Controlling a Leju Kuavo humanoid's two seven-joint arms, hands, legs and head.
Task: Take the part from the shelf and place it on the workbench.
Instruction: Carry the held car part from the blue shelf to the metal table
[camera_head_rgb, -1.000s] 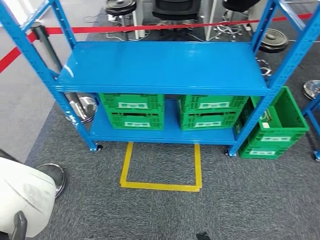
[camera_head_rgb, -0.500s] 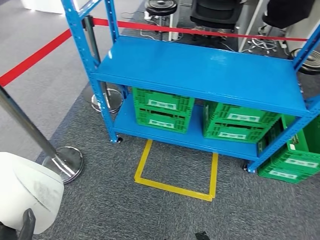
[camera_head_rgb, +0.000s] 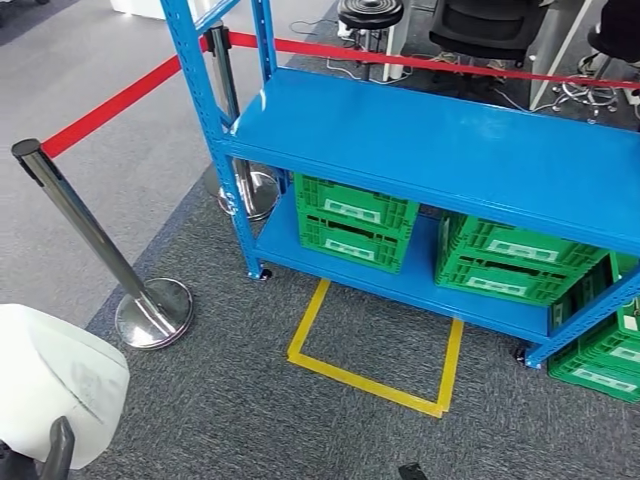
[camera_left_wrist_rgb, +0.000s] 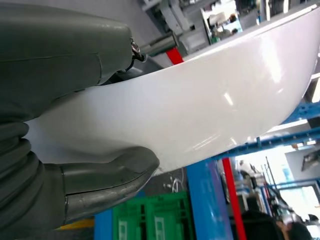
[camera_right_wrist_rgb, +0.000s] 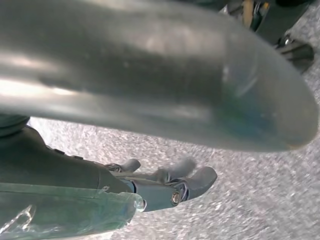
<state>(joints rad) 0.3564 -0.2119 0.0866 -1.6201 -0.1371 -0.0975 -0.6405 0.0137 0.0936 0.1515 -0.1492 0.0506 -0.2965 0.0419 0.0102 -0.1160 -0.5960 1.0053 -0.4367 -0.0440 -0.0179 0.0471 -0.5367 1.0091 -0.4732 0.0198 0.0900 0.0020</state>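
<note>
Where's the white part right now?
In the left hand: the smooth white curved part sits low on the left in the head view, near the chrome stanchion base.

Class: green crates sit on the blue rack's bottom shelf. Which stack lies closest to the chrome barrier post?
The left stack, beside the rack's front-left upright; the other stack sits farther right, away from the post.

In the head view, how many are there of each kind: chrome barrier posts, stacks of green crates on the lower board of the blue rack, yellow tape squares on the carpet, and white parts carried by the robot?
Chrome barrier posts: 2
Stacks of green plastic crates on the lower board of the blue metal rack: 2
Yellow tape square: 1
White curved plastic part: 1
Total: 6
</note>
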